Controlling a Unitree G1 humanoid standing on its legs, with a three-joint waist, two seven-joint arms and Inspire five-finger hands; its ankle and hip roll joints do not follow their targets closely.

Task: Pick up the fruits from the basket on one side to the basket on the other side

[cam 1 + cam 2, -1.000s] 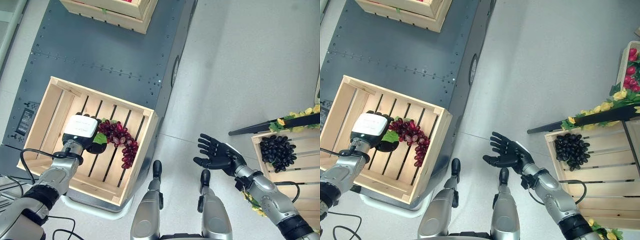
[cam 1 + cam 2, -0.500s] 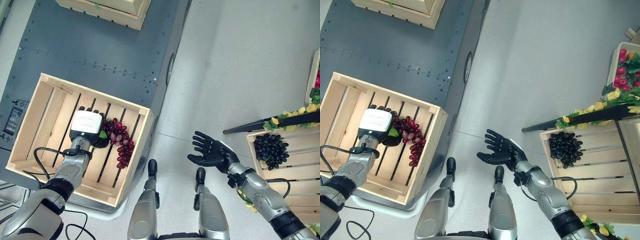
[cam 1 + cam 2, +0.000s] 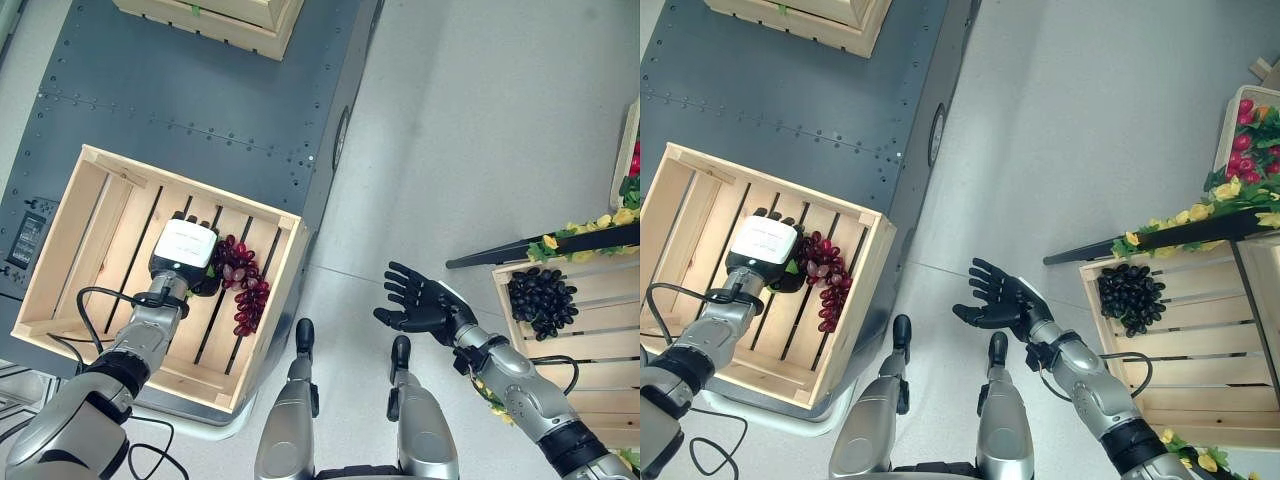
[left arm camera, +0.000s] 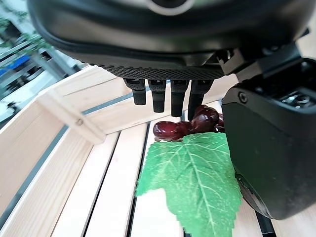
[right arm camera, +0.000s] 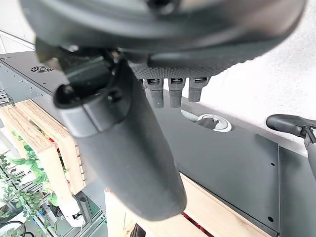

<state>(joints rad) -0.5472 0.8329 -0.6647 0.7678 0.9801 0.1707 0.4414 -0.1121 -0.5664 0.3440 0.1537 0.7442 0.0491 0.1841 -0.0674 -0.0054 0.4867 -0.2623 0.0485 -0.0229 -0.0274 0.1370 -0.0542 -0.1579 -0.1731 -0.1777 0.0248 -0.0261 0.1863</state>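
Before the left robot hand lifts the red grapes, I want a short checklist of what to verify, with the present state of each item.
1. Left robot hand is over the red grapes inside the left crate: ok.
2. Fingers closed on the bunch: not ok; in the left wrist view the fingers hang straight above the grapes and the green leaf.
3. Right robot hand is out of the way: ok, open over the floor.
4. Target crate has free room: ok, the black grapes fill one corner.
5. Grape stem free of the slats: cannot tell.
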